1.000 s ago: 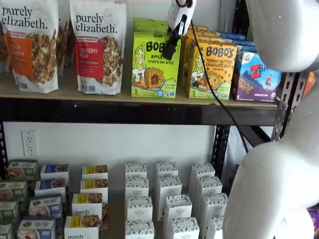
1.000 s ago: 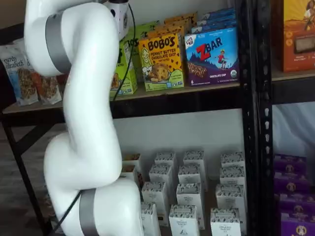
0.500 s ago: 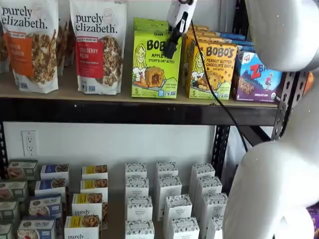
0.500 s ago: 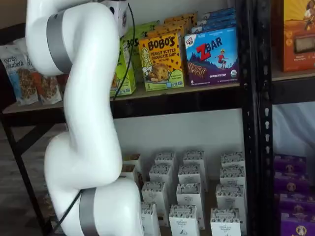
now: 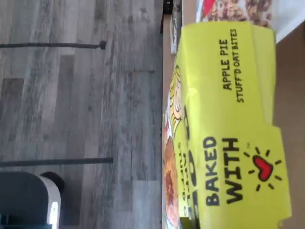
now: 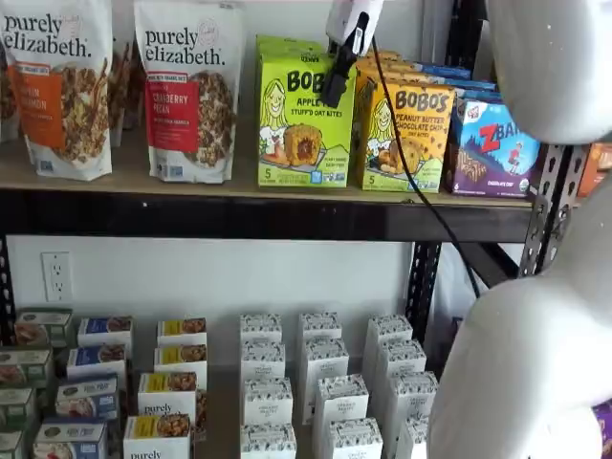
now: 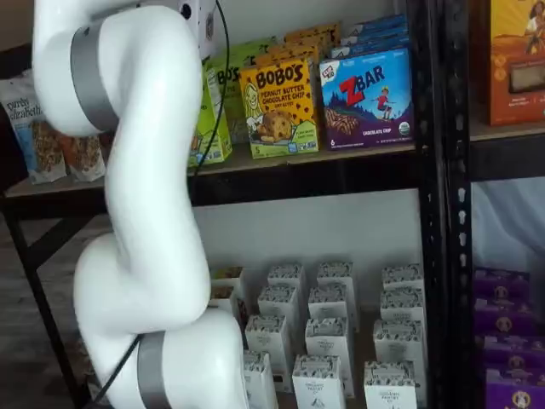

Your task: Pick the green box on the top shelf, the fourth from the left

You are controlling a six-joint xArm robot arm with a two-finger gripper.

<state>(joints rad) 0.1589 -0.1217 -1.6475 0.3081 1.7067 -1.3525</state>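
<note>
The green box [image 6: 301, 124], a lime Bobo's Apple Pie carton, stands on the top shelf [image 6: 239, 215], with more green boxes behind it. My gripper [image 6: 335, 88] hangs from above at the box's upper right corner. One black finger lies against the front face, and the grip looks closed on the box. The right half of the wrist view is mostly taken up by the box's top panel [image 5: 228, 129], reading "Apple Pie Stuff'd Oat Bites". In a shelf view the box [image 7: 213, 128] shows partly behind my white arm [image 7: 145, 213], which hides the gripper there.
A yellow-orange Bobo's peanut butter box [image 6: 406, 134] stands close on the right, then a blue Zbar box [image 6: 492, 148]. Purely Elizabeth bags [image 6: 191, 86] stand on the left. Small white cartons [image 6: 320, 382] fill the lower level. Black uprights [image 7: 434, 213] frame the right side.
The green box and the gripper have shifted slightly right and up together, and the box looks a little larger, nearer the camera. The arm has leaned left.
</note>
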